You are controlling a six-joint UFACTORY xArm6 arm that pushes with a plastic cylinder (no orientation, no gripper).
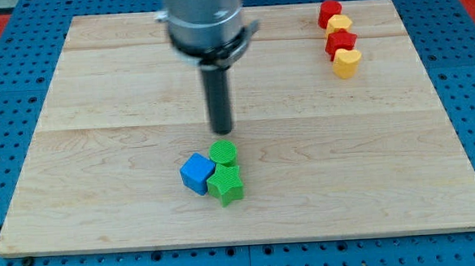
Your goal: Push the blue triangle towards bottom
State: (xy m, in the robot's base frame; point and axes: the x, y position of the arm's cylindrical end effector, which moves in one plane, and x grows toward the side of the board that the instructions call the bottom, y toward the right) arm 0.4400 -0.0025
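— seven blocks on our board [97,91], and no brand, label or writing that we can read on any of them, nor on the board.

— and the blue one?

— our blue block [196,173] lies below the board's middle, a little to the view's left. it looks more like a cube from here; we cannot make out a triangle shape. it touches the green star [226,185] on its right, and the green cylinder [223,153] sits just above that star, touching it.

— where are we relative to it?

— my tip [221,131] ends just above the green cylinder, near it but apart. the blue block is below the tip and slightly toward the view's left, with the cylinder closer to us than the blue one.

— jaws?

— we have none; we end in a plain dark rod, so nothing is held or clamped.

— what else?

— at the view's top right, well apart from us, four blocks run in a short line downward: a red block [329,12], a yellow block [340,25], a second red block [340,42] and a yellow heart [347,62], each touching the next.
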